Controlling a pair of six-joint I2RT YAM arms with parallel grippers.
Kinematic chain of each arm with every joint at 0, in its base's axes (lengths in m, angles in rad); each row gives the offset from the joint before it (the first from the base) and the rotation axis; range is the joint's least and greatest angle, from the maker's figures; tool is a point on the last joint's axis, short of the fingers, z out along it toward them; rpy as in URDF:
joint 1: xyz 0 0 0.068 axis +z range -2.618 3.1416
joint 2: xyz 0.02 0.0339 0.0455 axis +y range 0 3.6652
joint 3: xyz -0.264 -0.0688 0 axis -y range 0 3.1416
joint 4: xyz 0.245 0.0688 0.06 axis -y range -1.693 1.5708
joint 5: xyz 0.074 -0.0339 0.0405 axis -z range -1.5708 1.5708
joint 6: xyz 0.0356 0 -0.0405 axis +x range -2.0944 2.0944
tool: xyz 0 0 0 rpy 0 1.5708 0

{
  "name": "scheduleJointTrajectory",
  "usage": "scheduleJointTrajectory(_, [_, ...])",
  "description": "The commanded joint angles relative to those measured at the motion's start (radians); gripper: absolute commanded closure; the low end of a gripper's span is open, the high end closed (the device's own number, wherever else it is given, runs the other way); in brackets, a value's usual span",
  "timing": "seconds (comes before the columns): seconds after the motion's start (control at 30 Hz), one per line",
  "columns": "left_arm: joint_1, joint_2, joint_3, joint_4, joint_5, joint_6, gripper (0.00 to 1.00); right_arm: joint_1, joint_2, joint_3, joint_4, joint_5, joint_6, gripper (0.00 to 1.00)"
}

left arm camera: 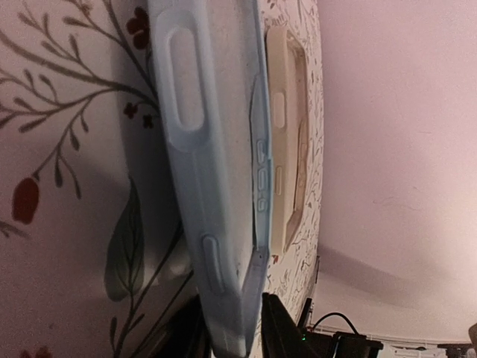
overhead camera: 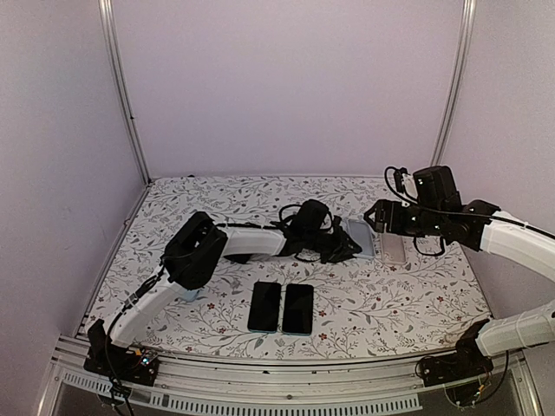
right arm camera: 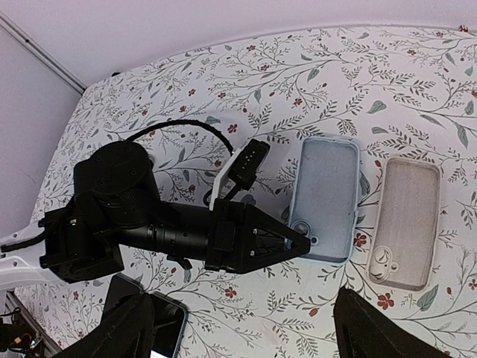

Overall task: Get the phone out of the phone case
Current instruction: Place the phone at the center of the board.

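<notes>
The left wrist view shows the left tool's (right arm camera: 298, 245) fingers (left arm camera: 279, 332) set narrowly either side of the blue phone case's (right arm camera: 324, 198) rim; whether they pinch it I cannot tell. The right tool (right arm camera: 242, 313) hangs above that case, spread wide and holding nothing. The top view alone shows two phones (overhead camera: 264, 306) whole, side by side on the bench (overhead camera: 390, 303) nearer the arm bases than the blue case, with a beige-pink phone case (right arm camera: 406, 224) just beside it.
</notes>
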Motion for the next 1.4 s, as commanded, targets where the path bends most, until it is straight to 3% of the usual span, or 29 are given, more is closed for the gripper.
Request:
scheduleJointTrajectory(0.0, [-0.01,-0.036,0.032,-0.033,0.029,0.01,0.74,-0.007,0.012,0.031,0.007,-0.005,-0.016,0.14])
scheduleJointTrajectory(0.83, [-0.031,-0.215,-0.138,-0.123,-0.033,0.144,0.48,-0.007,0.049,0.036,0.038,-0.039,-0.019,0.14])
scheduleJointTrajectory(1.37, [-0.031,-0.299,-0.218,-0.164,-0.086,0.202,0.46,-0.007,0.055,0.038,0.045,-0.073,-0.017,0.14])
